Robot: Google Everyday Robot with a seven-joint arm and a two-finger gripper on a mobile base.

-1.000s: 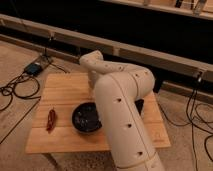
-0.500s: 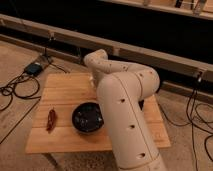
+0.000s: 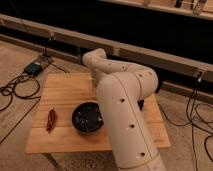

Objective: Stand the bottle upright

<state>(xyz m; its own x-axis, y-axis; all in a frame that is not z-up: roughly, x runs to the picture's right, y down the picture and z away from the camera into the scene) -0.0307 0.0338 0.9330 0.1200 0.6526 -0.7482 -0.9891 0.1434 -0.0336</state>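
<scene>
On my far left, dark cables loop over the bare floor, and near them, further back, sits a small dark box with a bluish top. Next comes the square, pale wooden slatted table. Near its left edge lies a slim, dark red, pepper-shaped object, lengthwise along the edge and well apart from everything else. To its right, toward the front middle of the table, stands a round black bowl, upright, with its right rim cut off from my view by the arm.

The bulky cream-white robot arm with small round holes fills the middle of my view. It rises from the lower right, bends at a rounded elbow, and reaches back left over the far half of the table, where its last link turns downward behind the near link. The gripper is hidden behind that bend, somewhere above the middle of the table, so I cannot tell its state. The bottle is hidden from me too, and I cannot say where it lies.

Just past the arm's right edge, a dark shape sits on the table, but I cannot make out what it is. On the far right, more dark cables trail over the floor.
</scene>
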